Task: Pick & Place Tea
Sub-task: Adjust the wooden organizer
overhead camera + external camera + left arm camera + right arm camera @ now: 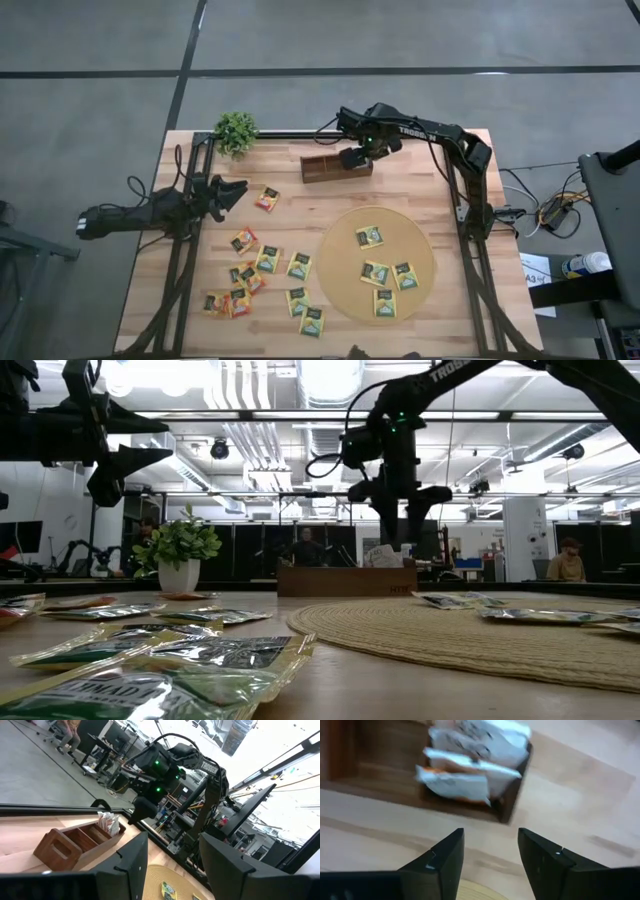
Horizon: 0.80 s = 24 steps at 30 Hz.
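— Over by the far edge of the bench (420, 160), see the wooden tray (335, 166)? Its right-hand slot already has a few white sachets with orange (470, 767) lying in it. The other two slots look bare to me.

— So that's the done part. And the right tool (352, 157)?

— Hanging just above that right-hand slot, its two fingers apart, nothing between them. I'd guess it has just finished with a sachet there, but that's only my reading.

— What's left, then?

— Most of it. Four yellow-green sachets (369, 237) lie on the round woven mat (340, 275), near right of the bench. Left of the mat is a loose scatter of yellow-green ones and orange-red ones (244, 239), some overlapping in the near-left corner. One orange-red sachet (267, 198) sits alone, farther back.

— And the left tool (230, 192)?

— Held up off the bench on the left side, fingers parted and empty, just left of that lone orange-red sachet. It looks idle.

— That little potted plant (236, 131)?

— Far-left corner, just behind the left tool.

— So early days?

— I'd say so: one slot begun, well over a dozen sachets out on the bench and mat.
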{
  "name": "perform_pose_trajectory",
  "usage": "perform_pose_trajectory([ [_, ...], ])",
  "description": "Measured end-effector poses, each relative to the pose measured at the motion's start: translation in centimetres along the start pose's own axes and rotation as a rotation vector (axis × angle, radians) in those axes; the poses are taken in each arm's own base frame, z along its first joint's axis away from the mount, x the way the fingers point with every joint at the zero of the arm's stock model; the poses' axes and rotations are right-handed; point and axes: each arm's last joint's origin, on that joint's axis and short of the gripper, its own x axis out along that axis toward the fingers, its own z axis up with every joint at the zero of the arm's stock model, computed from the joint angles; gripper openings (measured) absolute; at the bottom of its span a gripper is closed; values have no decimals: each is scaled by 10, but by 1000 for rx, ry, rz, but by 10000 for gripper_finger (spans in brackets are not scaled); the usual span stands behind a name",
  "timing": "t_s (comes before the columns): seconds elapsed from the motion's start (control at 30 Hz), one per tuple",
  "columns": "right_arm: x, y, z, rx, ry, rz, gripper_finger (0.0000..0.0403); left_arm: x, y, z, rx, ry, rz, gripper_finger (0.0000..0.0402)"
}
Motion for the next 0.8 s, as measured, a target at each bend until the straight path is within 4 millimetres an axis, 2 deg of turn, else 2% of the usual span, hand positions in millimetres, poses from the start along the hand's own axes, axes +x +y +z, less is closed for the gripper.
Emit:
perform_pose_trajectory([
  [0.2, 11, -8, 8, 82, 26, 63, 184, 0, 0, 0, -2, 0, 0, 174],
  [0.63, 28, -19, 7, 150, 75, 34, 178, 0, 0, 0, -2, -1, -1, 174],
  [0.8, 33, -20, 11, 198, 74, 91, 175, 0, 0, 0, -1, -1, -1, 174],
])
